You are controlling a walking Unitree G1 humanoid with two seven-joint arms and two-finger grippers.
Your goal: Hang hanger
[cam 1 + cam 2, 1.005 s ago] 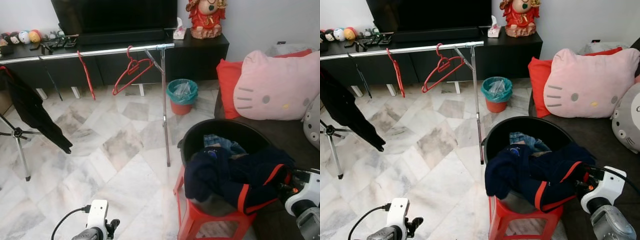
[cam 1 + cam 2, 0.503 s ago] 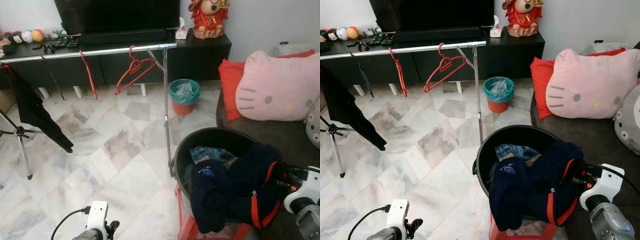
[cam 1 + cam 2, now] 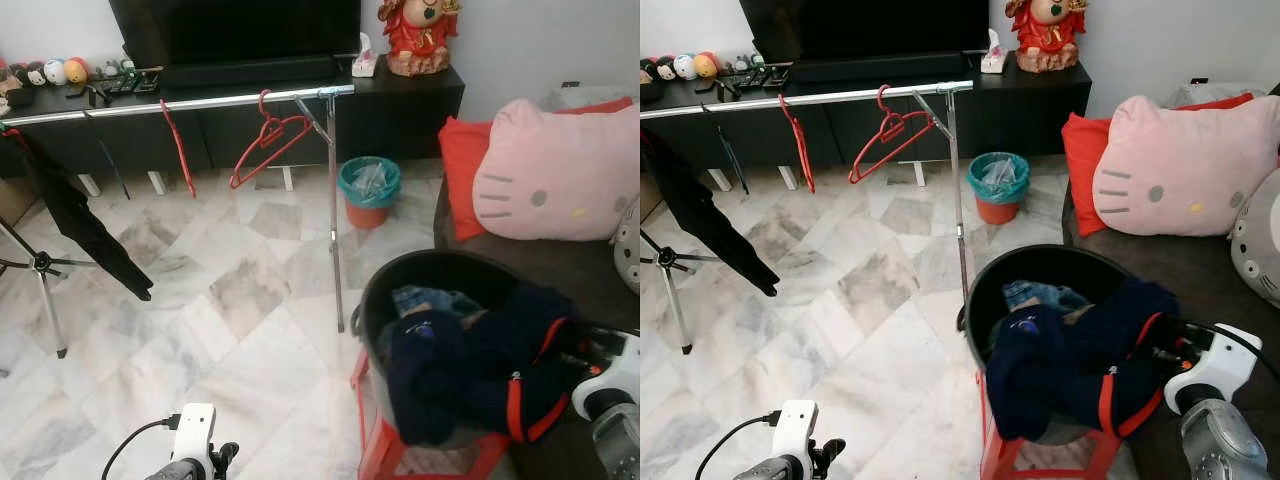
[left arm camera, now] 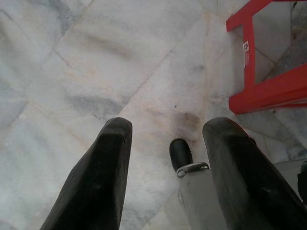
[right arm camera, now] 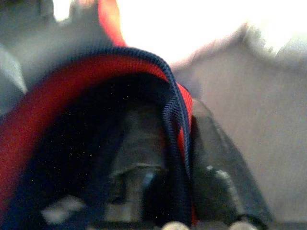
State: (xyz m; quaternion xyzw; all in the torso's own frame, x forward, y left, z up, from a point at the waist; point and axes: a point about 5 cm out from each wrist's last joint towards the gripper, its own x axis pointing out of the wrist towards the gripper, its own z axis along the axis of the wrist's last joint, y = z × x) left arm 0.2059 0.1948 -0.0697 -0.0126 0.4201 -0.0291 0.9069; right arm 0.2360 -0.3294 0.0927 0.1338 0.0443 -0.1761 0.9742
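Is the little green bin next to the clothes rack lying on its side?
No, the green bin stands upright on the floor, just past the clothes rack, its open top with a plastic liner facing up.

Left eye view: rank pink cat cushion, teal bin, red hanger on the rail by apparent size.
1. pink cat cushion, clearly largest, though it is nearer the camera.
2. red hanger and teal bin look alike; the hanger spans wider, the bin is bulkier. No firm order.

White sticker on red stool (image 4: pixel 246 47): print too small, seemingly illegible.
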